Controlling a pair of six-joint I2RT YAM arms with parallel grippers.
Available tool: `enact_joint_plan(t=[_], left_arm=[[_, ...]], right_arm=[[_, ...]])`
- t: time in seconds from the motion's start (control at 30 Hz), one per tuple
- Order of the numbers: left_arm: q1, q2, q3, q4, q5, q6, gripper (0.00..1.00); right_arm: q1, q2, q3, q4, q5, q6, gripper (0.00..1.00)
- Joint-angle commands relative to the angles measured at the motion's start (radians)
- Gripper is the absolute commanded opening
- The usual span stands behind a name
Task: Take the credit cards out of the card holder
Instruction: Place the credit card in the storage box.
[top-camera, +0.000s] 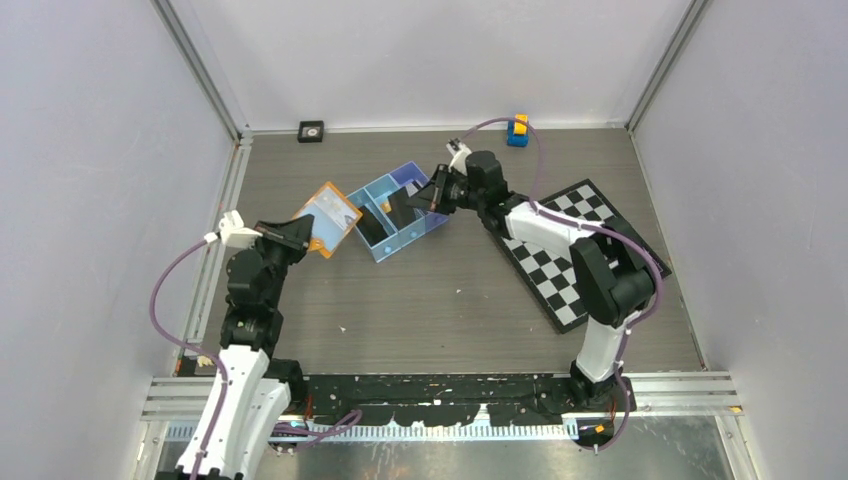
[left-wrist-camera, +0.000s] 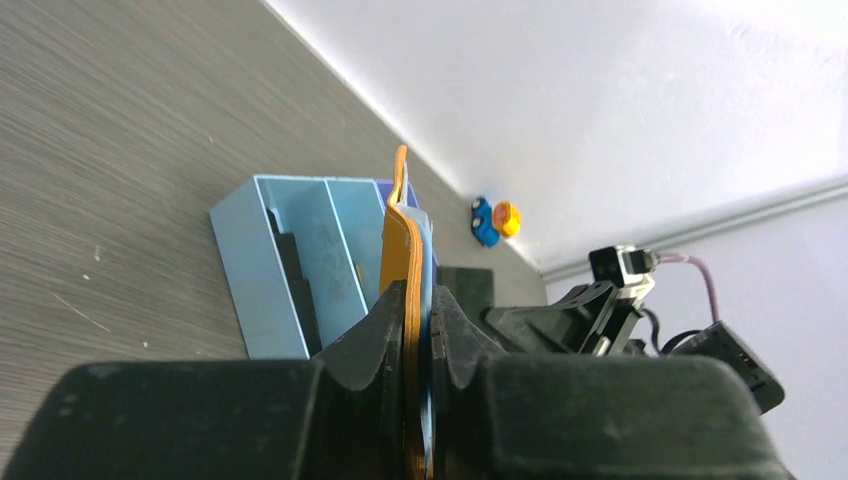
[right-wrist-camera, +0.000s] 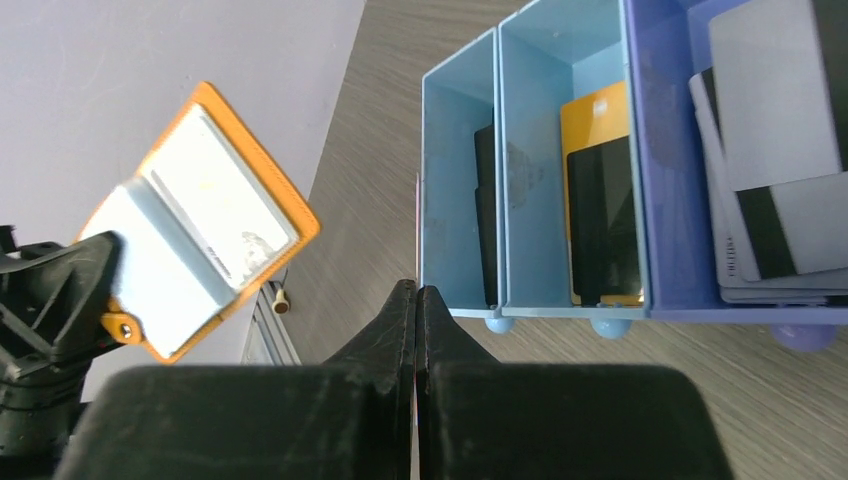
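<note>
Jaws of the left gripper (top-camera: 303, 233) pinch the open orange card holder (top-camera: 330, 217) just left of the blue tray (top-camera: 412, 242), seen from above. Left wrist shows it edge-on between them. Right wrist: the right gripper (right-wrist-camera: 416, 292), jaws pressed together on a thin card, sits by the tray, where pale credit cards (right-wrist-camera: 770, 130) lie.

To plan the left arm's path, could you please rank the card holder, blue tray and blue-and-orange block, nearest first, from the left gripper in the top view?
1. The card holder, clamped in the left gripper itself.
2. The blue tray, just to its right.
3. The blue-and-orange block, far back right by the wall.
</note>
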Motion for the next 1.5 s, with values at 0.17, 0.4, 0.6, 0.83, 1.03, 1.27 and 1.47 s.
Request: enact_joint_plan(t=[0.17,0.4,0.6,0.83,1.03,1.27,1.47], left_arm=[[0.005,-0.178,-0.062,0.019,-0.16,-0.017,0.0],[0.006,-0.155,-0.063,0.038,-0.138,-0.033,0.0],[0.004,-0.151,-0.068,0.051,-0.125,-0.041,0.0],[0.004,-0.152,-0.069,0.055,-0.119,-0.043,0.0],[0.005,-0.138,-0.072,0.067,-0.107,-0.047,0.0],[0.004,-0.076,-0.074,0.124,-0.054,-0.059,0.0],[0.006,0.003,-0.074,0.234,0.075,-0.055,0.0]], right_arm=[[0.096,0.138,0.208,-0.138,0.013,-0.081,0.01],[0.124,0.243,0.328,-0.203,0.039,-0.111,0.01],[0.148,0.324,0.425,-0.253,0.047,-0.133,0.0],[0.168,0.394,0.521,-0.324,0.061,-0.167,0.0],[0.171,0.383,0.541,-0.359,0.111,-0.166,0.23],[0.171,0.181,0.388,-0.395,0.229,-0.216,0.4],[0.172,-0.099,0.139,-0.371,0.327,-0.247,0.48]])
